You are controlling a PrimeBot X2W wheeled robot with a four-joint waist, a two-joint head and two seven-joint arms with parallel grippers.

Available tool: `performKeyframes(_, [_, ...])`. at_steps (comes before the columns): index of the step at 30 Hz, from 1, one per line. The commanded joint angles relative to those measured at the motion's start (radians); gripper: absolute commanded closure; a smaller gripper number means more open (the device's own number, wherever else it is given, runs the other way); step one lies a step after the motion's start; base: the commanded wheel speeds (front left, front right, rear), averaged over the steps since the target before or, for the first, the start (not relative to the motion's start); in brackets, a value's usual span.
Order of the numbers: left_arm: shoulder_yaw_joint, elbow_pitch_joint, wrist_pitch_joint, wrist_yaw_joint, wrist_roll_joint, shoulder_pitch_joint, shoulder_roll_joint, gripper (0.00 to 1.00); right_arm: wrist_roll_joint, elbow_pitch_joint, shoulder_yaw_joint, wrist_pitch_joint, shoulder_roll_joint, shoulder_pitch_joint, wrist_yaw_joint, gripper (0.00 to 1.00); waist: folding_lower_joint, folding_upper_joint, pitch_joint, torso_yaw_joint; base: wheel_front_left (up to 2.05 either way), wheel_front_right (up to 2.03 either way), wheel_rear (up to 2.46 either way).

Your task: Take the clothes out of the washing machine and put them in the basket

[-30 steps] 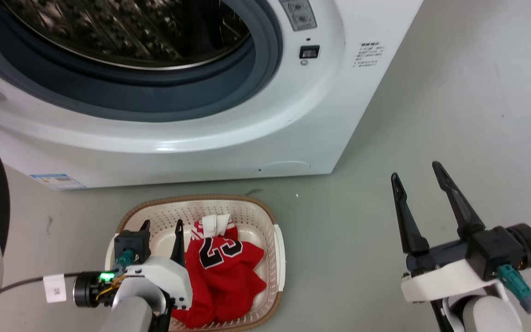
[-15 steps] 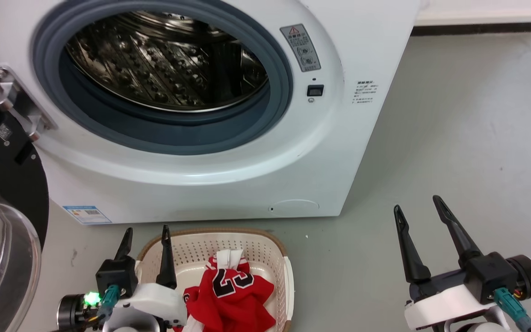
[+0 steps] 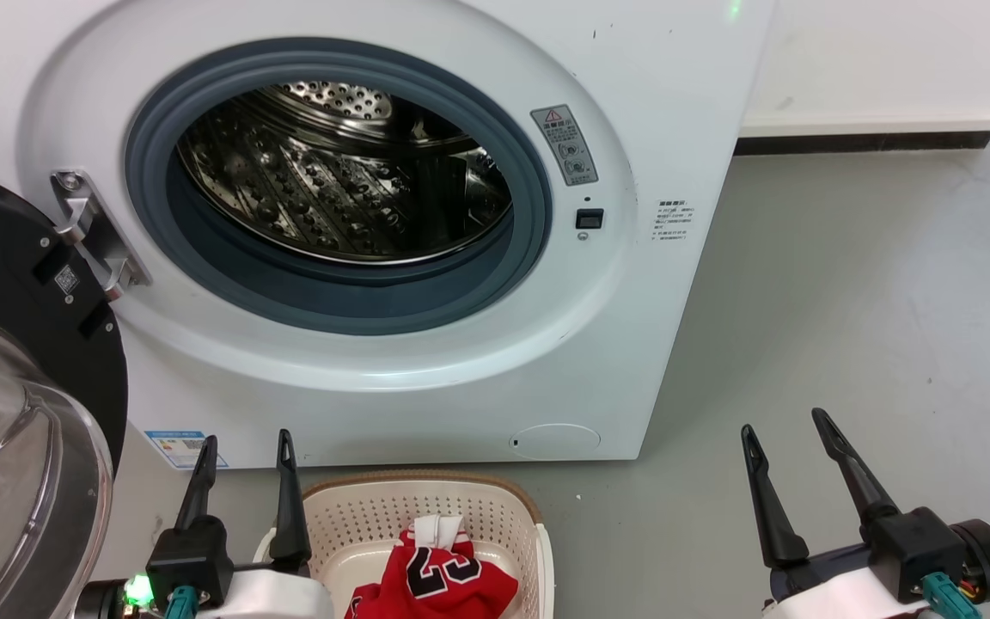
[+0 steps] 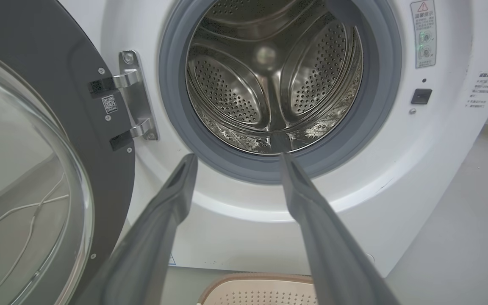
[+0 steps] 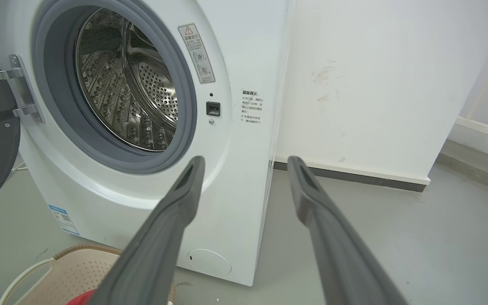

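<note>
The washing machine drum (image 4: 235,84) looks empty, and the red number 23 jersey (image 3: 478,591) lies in the basket (image 3: 357,516). My left tool (image 3: 247,438) and right tool (image 3: 782,422) are spread, holding nothing.

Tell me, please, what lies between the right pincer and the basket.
Bare grey floor, in the head view; the open right pincer stands clear to the right of the basket.

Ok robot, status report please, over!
Both open, empty: left gripper, right gripper. In cream perforated plastic basket lies red number-23 jersey. On white washing machine, black-framed glass door open; path unblocked.
</note>
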Motion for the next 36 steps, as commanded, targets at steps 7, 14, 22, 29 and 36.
performKeyframes(7, [0.0,-0.045,-0.002,0.006,0.018,0.047,-0.004,0.0,0.008,-0.012,-0.009,-0.002,0.002,0.03,-0.001,0.0,0.0002,0.0,-0.031,0.002,0.0,0.0,0.0])
performKeyframes(14, [0.0,-0.049,-0.002,0.009,0.026,0.071,-0.006,0.0,0.011,-0.019,-0.024,-0.002,0.002,0.049,-0.001,0.0,0.0002,0.0,-0.049,0.001,0.0,0.0,0.0])
performKeyframes(22, [-0.007,-0.06,-0.002,0.014,0.032,0.084,-0.007,0.0,0.024,-0.03,-0.037,-0.002,0.002,0.066,-0.001,0.0,0.0002,0.0,-0.066,-0.001,0.0,0.0,0.0])
performKeyframes(29, [-0.004,-0.053,-0.002,0.01,0.035,0.089,-0.007,0.0,0.031,-0.035,-0.038,-0.002,0.002,0.069,-0.001,0.0,0.0002,0.0,-0.075,-0.002,0.0,0.0,0.0])
performKeyframes(36, [0.001,-0.048,-0.002,0.008,0.035,0.091,-0.007,0.0,0.029,-0.033,-0.038,-0.002,0.002,0.075,-0.001,0.0,0.0002,0.0,-0.078,-0.004,0.0,0.0,0.0])
